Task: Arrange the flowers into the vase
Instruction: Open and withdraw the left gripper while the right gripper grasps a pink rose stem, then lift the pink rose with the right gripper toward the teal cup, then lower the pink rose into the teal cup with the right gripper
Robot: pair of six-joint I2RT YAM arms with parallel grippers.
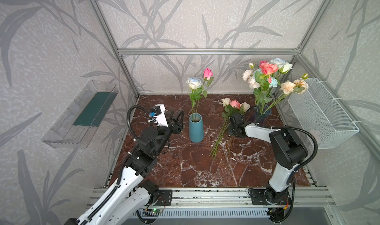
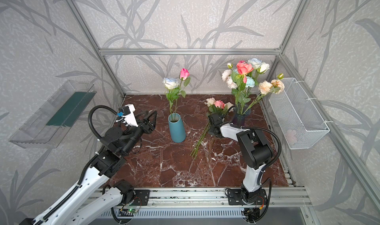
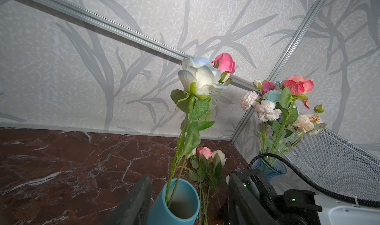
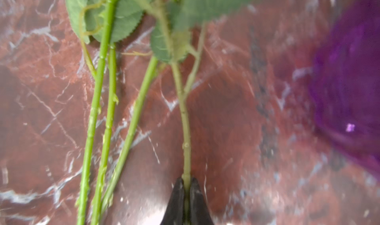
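One flower stem (image 4: 184,115) is clamped by the right pincer (image 4: 186,181); the left pincer (image 1: 178,120) is held parted, empty.

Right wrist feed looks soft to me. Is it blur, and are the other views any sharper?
Right wrist view: smeared throughout, the glass vase a purple blur, yet the stem pinched in the right tool reads clearly. Left wrist view: white rose crisp. Both top views: sharp, evenly lit, no harsh glare on the table.
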